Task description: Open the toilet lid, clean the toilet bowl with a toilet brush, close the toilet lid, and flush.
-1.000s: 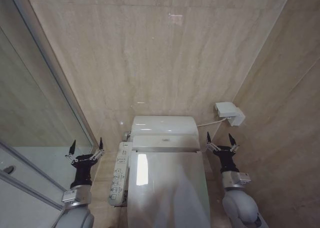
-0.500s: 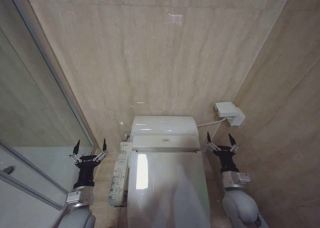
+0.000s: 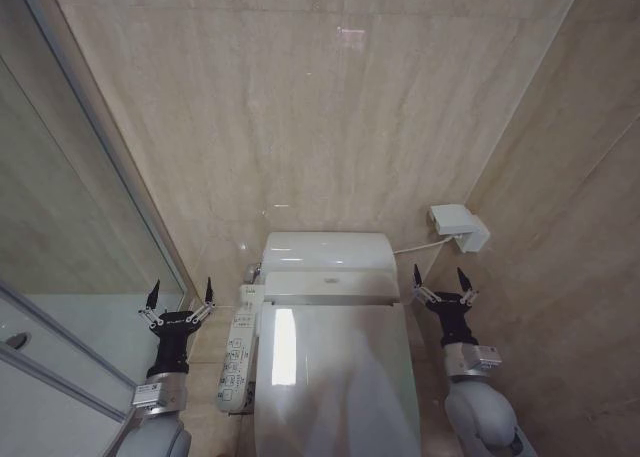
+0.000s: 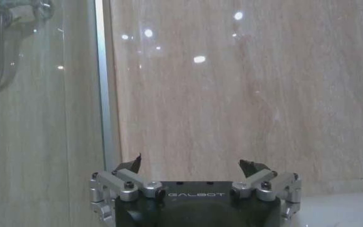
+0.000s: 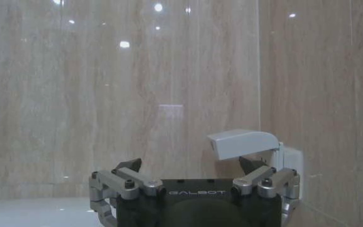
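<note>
Now toilet lid [image 3: 335, 377] shut, btwn left hand [image 3: 180, 295] & right hand [image 3: 438, 281]

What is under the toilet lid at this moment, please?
It cannot be seen. The toilet lid is closed and flat, so it covers whatever lies beneath. The left gripper and right gripper are open, one at each side of the toilet, touching nothing.

Ahead of me, a white socket cover [image 3: 458, 226] sits on the beige wall [image 3: 320, 117], a glass shower screen [image 3: 60, 227] leftward.
</note>
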You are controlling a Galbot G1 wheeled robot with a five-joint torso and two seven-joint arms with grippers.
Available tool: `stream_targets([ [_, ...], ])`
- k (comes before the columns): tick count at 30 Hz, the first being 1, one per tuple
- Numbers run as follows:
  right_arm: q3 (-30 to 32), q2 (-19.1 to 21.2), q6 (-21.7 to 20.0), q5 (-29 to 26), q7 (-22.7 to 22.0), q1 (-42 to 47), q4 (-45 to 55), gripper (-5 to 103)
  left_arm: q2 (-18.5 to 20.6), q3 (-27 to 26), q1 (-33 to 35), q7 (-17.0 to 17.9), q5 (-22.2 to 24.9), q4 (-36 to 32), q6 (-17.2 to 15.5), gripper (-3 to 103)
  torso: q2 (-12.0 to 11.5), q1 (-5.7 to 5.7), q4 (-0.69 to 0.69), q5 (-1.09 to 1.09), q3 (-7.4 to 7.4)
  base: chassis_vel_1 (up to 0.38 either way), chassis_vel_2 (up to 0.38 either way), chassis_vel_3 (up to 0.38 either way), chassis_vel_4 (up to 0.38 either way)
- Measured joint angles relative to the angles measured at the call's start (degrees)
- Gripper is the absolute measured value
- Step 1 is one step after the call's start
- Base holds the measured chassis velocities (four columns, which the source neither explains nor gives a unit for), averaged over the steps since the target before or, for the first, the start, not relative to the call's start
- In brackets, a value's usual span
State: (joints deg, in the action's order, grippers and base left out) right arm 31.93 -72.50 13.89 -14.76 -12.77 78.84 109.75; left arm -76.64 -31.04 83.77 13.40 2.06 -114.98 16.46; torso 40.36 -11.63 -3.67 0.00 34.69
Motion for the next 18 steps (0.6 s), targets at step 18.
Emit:
stream_targets([
  [18, 0.0, 0.0, 0.0, 0.0, 0.0, 0.0, 0.0, 100, 0.01, 0.01, -0.02, 0.03, 0.04, 0.04, -0.04, 100, 0.0, 0.0, 0.0, -0.03, 0.0, 0.127, -0.135, -0.134, 0.124],
])
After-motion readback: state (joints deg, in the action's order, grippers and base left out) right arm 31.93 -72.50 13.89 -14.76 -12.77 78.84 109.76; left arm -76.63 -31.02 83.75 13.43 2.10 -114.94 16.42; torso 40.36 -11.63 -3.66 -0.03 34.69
